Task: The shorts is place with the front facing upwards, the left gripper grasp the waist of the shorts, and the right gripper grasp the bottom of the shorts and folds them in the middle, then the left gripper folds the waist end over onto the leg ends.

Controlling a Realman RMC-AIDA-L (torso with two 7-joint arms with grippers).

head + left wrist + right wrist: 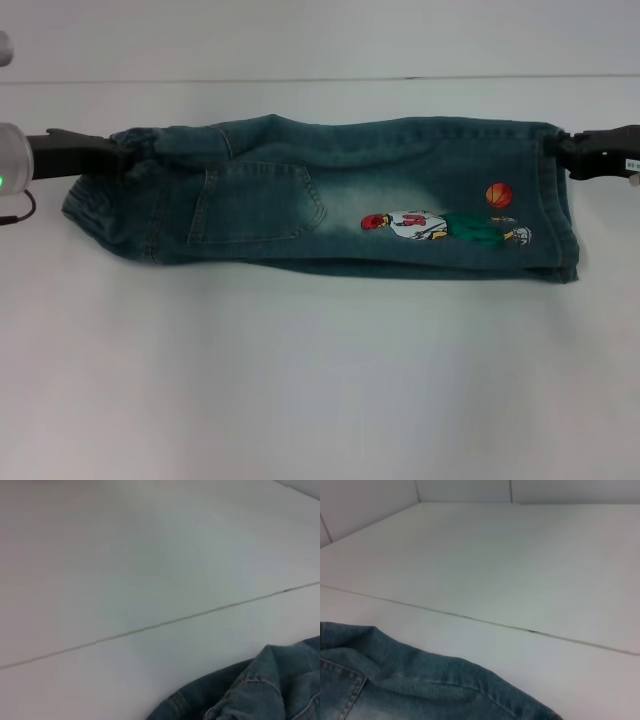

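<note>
No writing can be read anywhere. The small white label (631,163) on the right gripper's arm, just behind its jaws, is too tiny to make out. The cartoon print (445,225) on the shorts (330,190) shows a red mark on the player's shirt, unreadable.

The left gripper (118,150) is a black claw on a rounded silver-grey wrist (12,160) with a small green light and a thin dark cable looping beneath it. The right gripper (553,145) is black too (blocky in build), its arm bearing a small white label (630,162) behind the claw.
</note>
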